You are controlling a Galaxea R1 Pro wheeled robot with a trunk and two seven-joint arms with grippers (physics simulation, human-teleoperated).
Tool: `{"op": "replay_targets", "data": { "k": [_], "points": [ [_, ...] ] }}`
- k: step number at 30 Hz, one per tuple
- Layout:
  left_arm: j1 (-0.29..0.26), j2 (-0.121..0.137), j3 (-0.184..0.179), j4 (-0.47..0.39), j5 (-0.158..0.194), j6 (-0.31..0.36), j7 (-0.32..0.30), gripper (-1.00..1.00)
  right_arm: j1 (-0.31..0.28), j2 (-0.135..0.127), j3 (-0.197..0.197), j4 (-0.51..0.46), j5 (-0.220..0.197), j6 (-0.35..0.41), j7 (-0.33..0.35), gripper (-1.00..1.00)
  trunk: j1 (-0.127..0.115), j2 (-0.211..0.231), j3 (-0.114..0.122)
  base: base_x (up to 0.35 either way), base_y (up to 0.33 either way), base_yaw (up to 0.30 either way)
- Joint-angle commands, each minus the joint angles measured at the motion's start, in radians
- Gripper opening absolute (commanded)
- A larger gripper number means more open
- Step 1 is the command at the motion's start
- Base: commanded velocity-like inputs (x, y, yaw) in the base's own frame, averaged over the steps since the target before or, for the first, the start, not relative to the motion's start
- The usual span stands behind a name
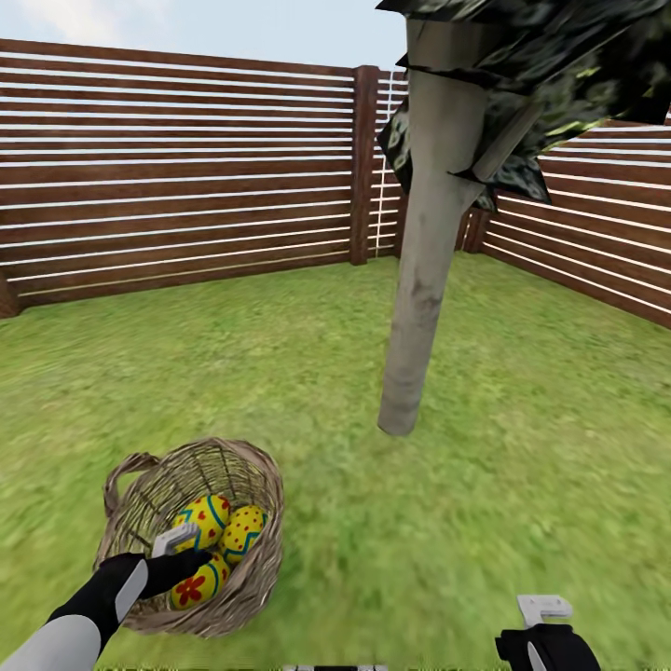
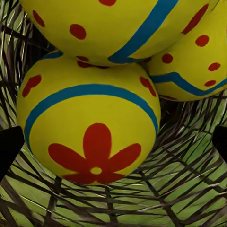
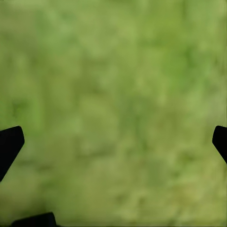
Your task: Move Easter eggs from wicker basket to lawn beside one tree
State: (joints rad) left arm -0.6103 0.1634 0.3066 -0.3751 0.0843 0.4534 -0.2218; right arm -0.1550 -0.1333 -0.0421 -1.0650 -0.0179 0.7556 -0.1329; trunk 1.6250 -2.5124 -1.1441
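Note:
The wicker basket (image 1: 266, 559) stands on the lawn (image 1: 438, 531) at the lower left of the head view, with three Easter eggs in it. One egg with a red flower (image 1: 199, 587) (image 2: 90, 127) lies nearest, a zigzag egg (image 1: 207, 515) (image 2: 118, 23) behind it, and a dotted egg (image 1: 245, 531) (image 2: 194, 66) beside that. My left gripper (image 1: 194, 559) (image 2: 113, 144) reaches into the basket, open, with a fingertip (image 2: 9, 146) on either side of the flower egg. The tree (image 1: 424, 280) rises just right of the basket. My right gripper (image 1: 545, 634) (image 3: 113, 142) hangs open over bare grass.
A brown slatted fence (image 1: 186, 168) closes the garden behind and to the right. Dark mottled leaves (image 1: 559, 75) hang at the top right. Open grass lies around the trunk's foot (image 1: 401, 424) and between the basket and my right arm.

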Motion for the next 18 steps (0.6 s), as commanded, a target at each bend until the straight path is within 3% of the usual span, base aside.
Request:
{"op": "replay_targets", "data": {
  "k": [1, 8, 13, 18],
  "points": [
    [0.0, -0.001, 0.01, -0.002, 0.008, 0.008, -0.001, 1.0, 0.0, 0.0, 0.001, -0.001, -0.002, 0.002, -0.004, 1.0, 0.0, 0.0, -0.001, 0.0, 0.0, 0.0],
    [0.0, -0.002, 0.016, -0.001, 0.009, 0.01, -0.002, 1.0, -0.001, 0.0, 0.001, -0.001, -0.002, -0.001, -0.004, 1.0, 0.0, 0.0, -0.001, 0.242, 0.0, 0.0],
    [0.0, -0.001, 0.016, -0.001, 0.009, 0.008, -0.002, 1.0, 0.0, 0.0, 0.001, -0.001, -0.002, -0.002, -0.004, 1.0, 0.0, 0.0, -0.001, 0.049, 0.0, 0.0],
    [0.0, 0.001, 0.017, -0.001, 0.008, 0.008, -0.001, 1.0, 0.0, 0.0, 0.001, -0.001, -0.002, -0.002, -0.004, 1.0, 0.002, -0.002, -0.02, 0.003, 0.0, 0.0]
  ]
}}
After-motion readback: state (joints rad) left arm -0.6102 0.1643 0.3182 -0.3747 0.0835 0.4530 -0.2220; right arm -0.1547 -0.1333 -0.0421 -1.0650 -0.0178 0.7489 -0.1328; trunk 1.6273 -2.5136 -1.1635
